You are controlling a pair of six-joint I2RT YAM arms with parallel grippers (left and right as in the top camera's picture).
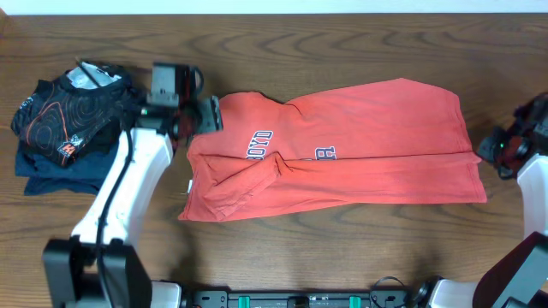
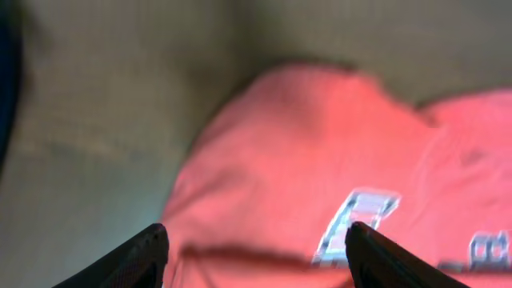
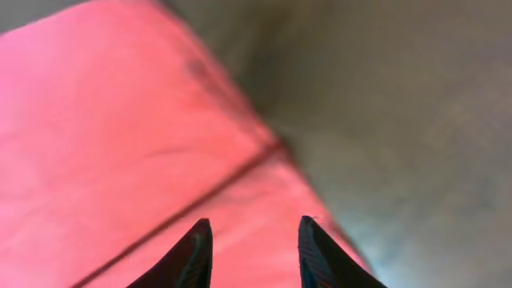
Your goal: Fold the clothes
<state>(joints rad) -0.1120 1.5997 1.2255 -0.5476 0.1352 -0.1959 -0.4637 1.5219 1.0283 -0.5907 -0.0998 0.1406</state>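
Note:
The clothes are one coral-red T-shirt (image 1: 368,145), lying doubled over across the middle of the table, with navy-and-white lettering (image 1: 257,141) near its left end. My left gripper (image 1: 208,114) hovers at the shirt's upper left edge. In the left wrist view it (image 2: 256,240) is open wide over the red cloth (image 2: 304,160) and the lettering (image 2: 364,212), holding nothing. My right gripper (image 1: 495,147) is at the shirt's right edge. In the right wrist view it (image 3: 254,232) is open over the cloth (image 3: 104,144), close to a fold line and the hem corner, with nothing pinched.
A black garment with orange contour lines (image 1: 68,120) lies on a folded navy garment (image 1: 51,175) at the far left, just beside the left arm. Bare wooden table (image 1: 342,248) surrounds the shirt.

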